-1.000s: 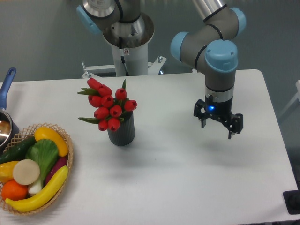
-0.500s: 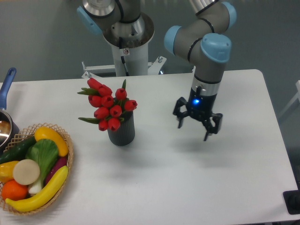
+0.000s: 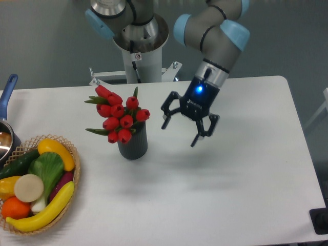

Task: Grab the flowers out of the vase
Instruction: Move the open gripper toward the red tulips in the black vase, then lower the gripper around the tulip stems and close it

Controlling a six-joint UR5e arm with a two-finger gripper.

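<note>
The flowers [image 3: 119, 115] are a tight bunch of glossy red tulip buds with green leaves, standing in the vase [image 3: 133, 143], a small dark grey ribbed cylinder left of the table's middle. My gripper [image 3: 180, 134] hangs open and empty above the table, to the right of the flowers and a short gap away from them. It is tilted, with its fingers [image 3: 166, 120] pointing down and to the left. It touches nothing.
A woven basket [image 3: 77, 169] of toy fruit and vegetables sits at the front left edge. A pot with a blue handle [image 3: 8, 88] is at the far left. The robot's base [image 3: 138, 46] stands behind the table.
The gripper has moved left across the table toward the flowers and has tilted. It stays open. The flowers and vase have not moved.
</note>
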